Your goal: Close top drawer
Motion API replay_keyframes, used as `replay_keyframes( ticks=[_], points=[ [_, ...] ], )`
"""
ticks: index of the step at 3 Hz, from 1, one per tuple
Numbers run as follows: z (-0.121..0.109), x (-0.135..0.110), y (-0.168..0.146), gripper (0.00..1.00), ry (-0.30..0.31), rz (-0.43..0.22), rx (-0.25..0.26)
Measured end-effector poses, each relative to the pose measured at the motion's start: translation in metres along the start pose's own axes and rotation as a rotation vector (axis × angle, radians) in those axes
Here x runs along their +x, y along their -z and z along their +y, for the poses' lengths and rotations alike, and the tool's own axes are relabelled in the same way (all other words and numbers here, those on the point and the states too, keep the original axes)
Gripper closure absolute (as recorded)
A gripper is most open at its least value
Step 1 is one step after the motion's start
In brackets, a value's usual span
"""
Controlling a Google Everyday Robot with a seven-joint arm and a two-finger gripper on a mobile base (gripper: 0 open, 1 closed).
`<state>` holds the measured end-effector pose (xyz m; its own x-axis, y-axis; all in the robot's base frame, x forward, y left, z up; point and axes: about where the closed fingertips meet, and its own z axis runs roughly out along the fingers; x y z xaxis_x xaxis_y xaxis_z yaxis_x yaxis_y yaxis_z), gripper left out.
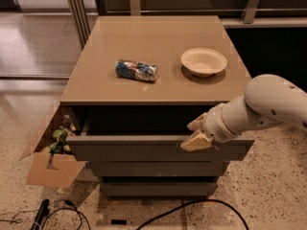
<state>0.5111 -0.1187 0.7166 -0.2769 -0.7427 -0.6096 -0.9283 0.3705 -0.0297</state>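
The top drawer point(144, 150) is a wide grey-brown drawer with a flat front panel, pulled partly out from under the cabinet top point(158, 37). Its dark inside shows behind the panel. My gripper point(195, 136) comes in from the right on a white arm point(268, 104). Its cream fingertips point(194, 142) rest at the upper edge of the drawer front, right of the middle.
A blue and silver can and a cream bowl point(204, 61) lie on the cabinet top. Two narrower drawer fronts point(156, 169) sit below. An open cardboard box of clutter point(50, 150) stands at the cabinet's left. Black cables point(192, 209) run on the speckled floor.
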Motion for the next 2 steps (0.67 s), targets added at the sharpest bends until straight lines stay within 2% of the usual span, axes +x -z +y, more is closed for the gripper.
replay_keyframes(
  ticks=[1, 2],
  points=[
    [0.045, 0.014, 0.017, 0.04, -0.017, 0.003, -0.034],
    [0.059, 0.023, 0.021, 0.00, -0.030, 0.010, -0.043]
  ],
)
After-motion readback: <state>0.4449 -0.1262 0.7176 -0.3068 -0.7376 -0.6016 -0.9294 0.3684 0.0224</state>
